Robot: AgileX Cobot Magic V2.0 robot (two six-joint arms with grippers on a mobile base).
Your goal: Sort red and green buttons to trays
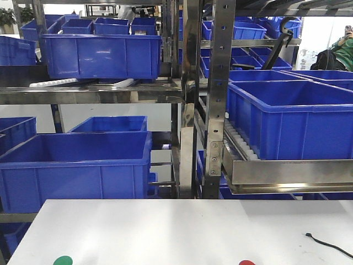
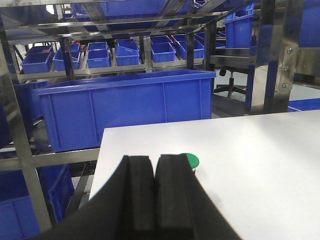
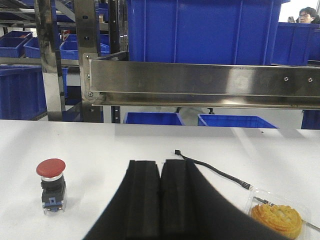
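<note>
Left fingers [image 2: 157, 163] pressed together, holding nothing. Green button [image 2: 189, 160] stands on surface [image 2: 260, 165] just past their tips, toward front-left corner. Right fingers [image 3: 163, 168] also closed, empty. Red button [image 3: 51, 181] upright near front edge, off to one side of them. Trays in view on shelves behind.

Risks: closed fingers coming down likely topple or shove button, so open first. Loose black cable [image 3: 212, 171] and wrapped pastry [image 3: 276, 216] beside right fingers could snag.

One red button [image 3: 50, 168], one green button [image 2: 190, 160], one black cable [image 3: 212, 171], one wrapped pastry [image 3: 276, 218]
</note>
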